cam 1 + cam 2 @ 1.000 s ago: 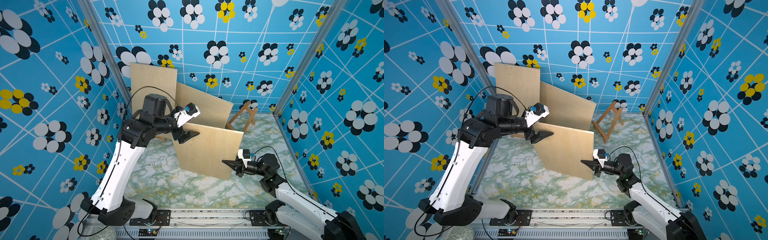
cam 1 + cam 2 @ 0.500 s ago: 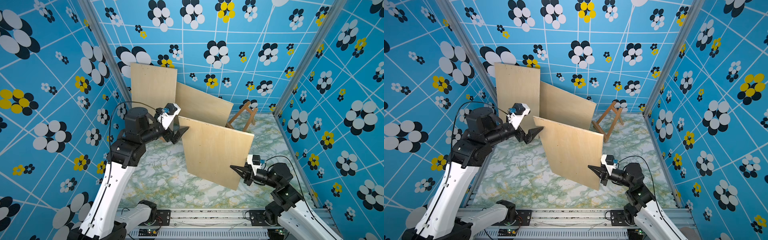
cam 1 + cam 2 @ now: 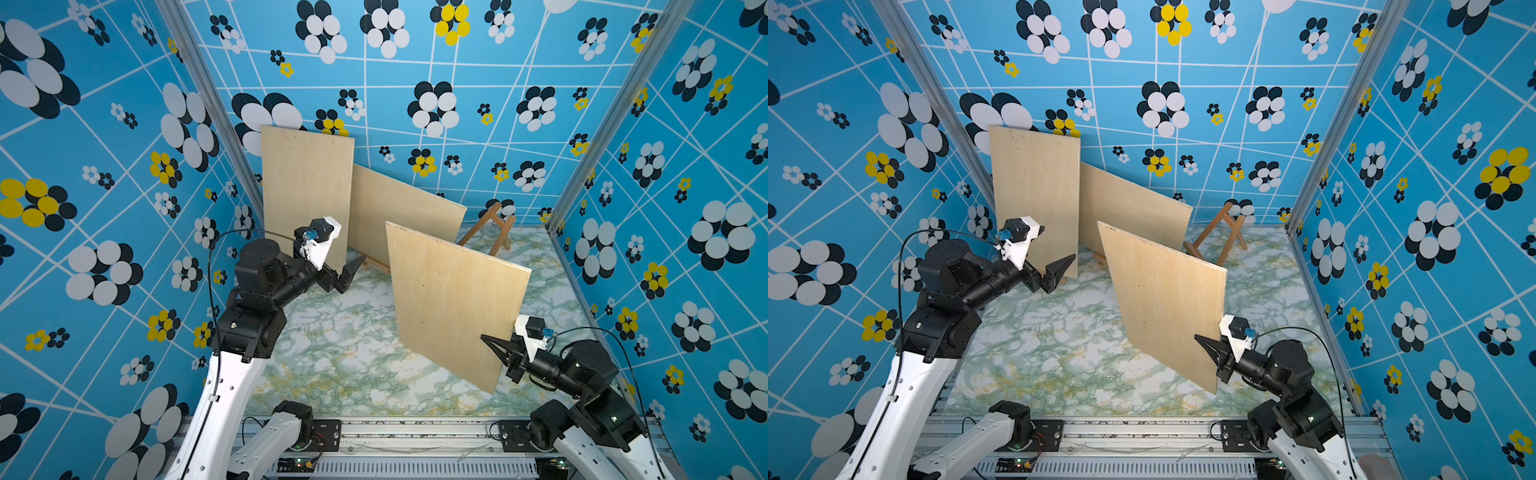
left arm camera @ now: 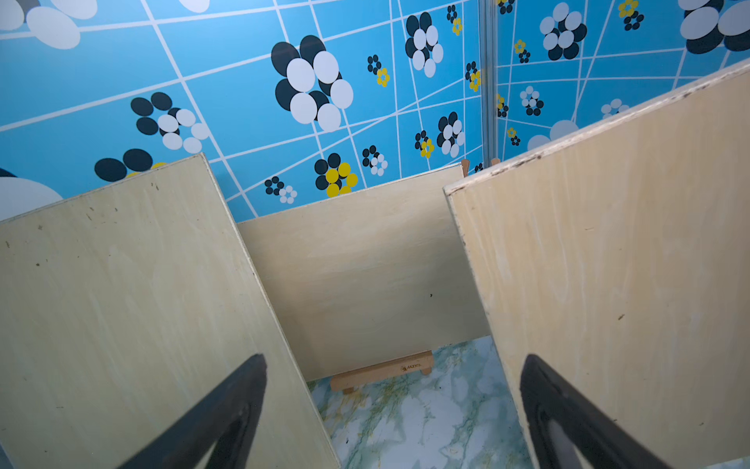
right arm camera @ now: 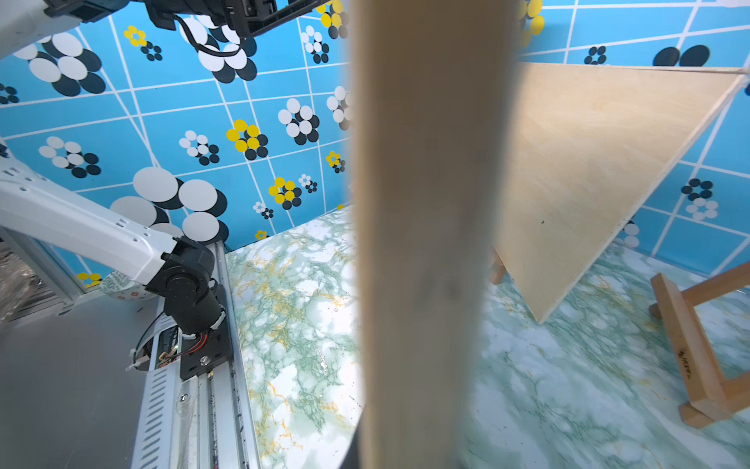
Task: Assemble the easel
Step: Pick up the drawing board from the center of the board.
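Right gripper [image 3: 496, 347]: seen clamped on the lower right edge of the near board [image 3: 453, 299], one finger laid across its front face.
Near board: held on edge and tilted above the marble tabletop [image 3: 332, 345]; whether its lowest corner touched could not be told.
Left gripper [image 3: 343, 276]: fingers spread wide, nothing held, set just beside the tall board [image 3: 305, 195].
Tall board: leaned upright in the back left corner.
Low board [image 3: 403, 216]: propped against the back wall, resting on a wooden ledge [image 4: 381, 369].
Easel [image 3: 492, 230]: stood free at the back right, well apart from both grippers.
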`<state>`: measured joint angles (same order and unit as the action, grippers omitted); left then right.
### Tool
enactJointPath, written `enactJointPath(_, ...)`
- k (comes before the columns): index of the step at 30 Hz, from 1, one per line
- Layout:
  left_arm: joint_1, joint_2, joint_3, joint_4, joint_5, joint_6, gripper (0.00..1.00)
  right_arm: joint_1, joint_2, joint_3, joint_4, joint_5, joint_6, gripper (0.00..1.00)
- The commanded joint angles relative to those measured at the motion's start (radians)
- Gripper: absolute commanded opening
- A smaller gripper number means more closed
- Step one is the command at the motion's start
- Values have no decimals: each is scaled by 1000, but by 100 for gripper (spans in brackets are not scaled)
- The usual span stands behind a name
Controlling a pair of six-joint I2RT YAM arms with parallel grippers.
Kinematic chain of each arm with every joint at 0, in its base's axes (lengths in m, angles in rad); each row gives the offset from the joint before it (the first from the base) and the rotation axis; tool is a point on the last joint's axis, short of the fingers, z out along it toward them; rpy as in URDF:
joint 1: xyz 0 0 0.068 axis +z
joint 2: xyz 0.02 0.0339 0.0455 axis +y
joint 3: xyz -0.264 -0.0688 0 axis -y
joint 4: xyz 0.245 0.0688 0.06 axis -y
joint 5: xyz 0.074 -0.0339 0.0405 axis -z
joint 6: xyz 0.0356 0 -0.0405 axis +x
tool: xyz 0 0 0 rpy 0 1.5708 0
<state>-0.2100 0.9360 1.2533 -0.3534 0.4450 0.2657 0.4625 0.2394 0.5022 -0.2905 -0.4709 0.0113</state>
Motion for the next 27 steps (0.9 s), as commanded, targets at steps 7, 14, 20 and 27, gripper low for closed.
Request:
enactJointPath(7, 38, -39, -87, 72, 50, -69, 99, -1, -55, 96, -224, 194, -51, 0)
enactJointPath(14, 49, -40, -102, 82, 67, -78, 99, -1, -114, 151, -318, 276, -33, 0)
enactJointPath(20, 51, -40, -121, 93, 76, -95, 99, -1, -120, 205, -404, 378, -32, 0)
enactJointPath(27, 56, -48, -142, 87, 76, -113, 99, -2, -141, 213, -429, 450, -12, 0)
